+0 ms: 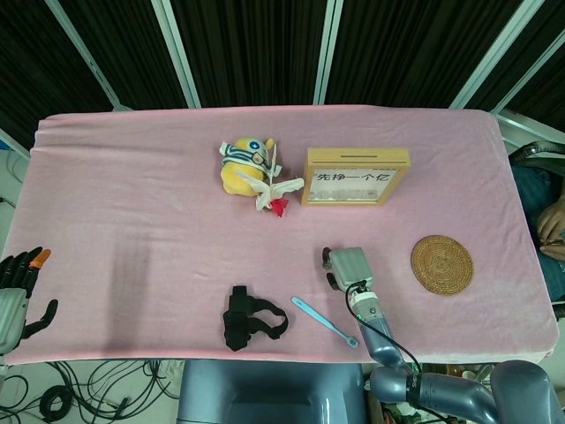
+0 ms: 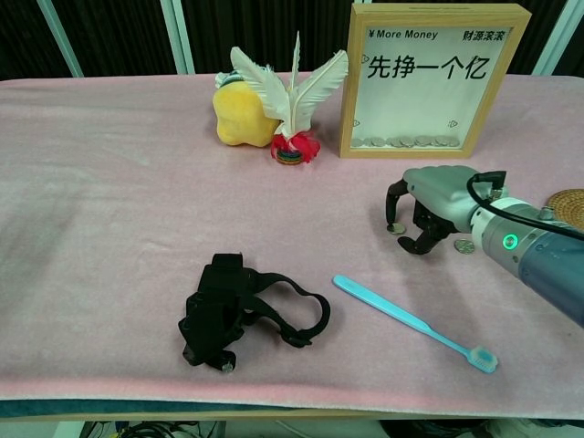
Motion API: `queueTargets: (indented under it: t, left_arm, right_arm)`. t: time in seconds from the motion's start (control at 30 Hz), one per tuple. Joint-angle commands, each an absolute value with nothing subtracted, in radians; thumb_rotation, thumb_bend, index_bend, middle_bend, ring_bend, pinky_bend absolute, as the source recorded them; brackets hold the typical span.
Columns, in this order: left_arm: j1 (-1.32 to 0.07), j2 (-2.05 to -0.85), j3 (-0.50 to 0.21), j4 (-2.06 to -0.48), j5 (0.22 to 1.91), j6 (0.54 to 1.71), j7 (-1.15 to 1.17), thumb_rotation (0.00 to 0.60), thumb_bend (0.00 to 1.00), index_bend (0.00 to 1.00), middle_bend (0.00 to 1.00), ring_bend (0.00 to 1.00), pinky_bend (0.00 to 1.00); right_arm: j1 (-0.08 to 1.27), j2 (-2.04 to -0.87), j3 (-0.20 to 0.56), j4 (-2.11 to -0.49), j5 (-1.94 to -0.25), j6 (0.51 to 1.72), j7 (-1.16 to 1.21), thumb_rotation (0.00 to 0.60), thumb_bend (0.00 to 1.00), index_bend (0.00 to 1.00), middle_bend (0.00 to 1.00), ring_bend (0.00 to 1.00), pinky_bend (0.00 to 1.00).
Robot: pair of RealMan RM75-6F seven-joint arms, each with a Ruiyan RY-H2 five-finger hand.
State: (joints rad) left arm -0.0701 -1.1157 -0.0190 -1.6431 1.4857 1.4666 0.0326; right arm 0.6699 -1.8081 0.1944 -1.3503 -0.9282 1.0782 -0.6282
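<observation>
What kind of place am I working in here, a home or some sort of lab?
Most likely a lab or test booth, not a home: a table draped in pink cloth, black curtains on metal posts behind it, loose cables on the floor, and unrelated props such as a toothbrush and a plush toy.

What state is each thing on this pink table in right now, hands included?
Right hand: palm down, fingers curled, fingertip on a coin.
Second coin: flat beside that hand.
Left hand: raised above the table's left edge, fingers spread, empty.
Toothbrush: lying flat.
Black strap: lying loose.
Wooden money box: upright, coins inside.
Plush toy: untouched.
</observation>
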Motion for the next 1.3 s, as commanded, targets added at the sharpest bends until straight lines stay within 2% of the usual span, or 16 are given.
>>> queueTargets:
  t: [0.03,0.77,1.07,1.3]
  left_arm:
    - [-0.070,-1.116,-0.019,-1.644,1.485,1.467,0.033,0.600,0.41,0.03,0.03,0.00,0.00]
    - [-0.069,-1.115,-0.019,-1.642,1.487,1.469,0.035,0.600,0.41,0.03,0.03,0.00,0.00]
    - [-0.067,-1.114,-0.017,-1.641,1.488,1.470,0.033,0.600,0.41,0.03,0.03,0.00,0.00]
    - [-0.068,-1.115,-0.018,-1.640,1.487,1.470,0.033,0.600,0.41,0.03,0.03,0.00,0.00]
  right_arm:
    - [0.670,-1.808,0.194,-1.349,-0.928,1.077,-0.627,0.600,0.32,0.43,0.98,1.00,1.00]
    - [0.679,-1.828,0.201,-1.313,-0.931,1.064,-0.611,0.600,0.32,0.46,0.99,1.00,1.00]
    - [0.685,-1.835,0.217,-1.296,-0.928,1.061,-0.600,0.600,0.38,0.51,0.99,1.00,1.00]
    - [0.684,-1.833,0.220,-1.293,-0.921,1.058,-0.595,0.600,0.39,0.51,0.99,1.00,1.00]
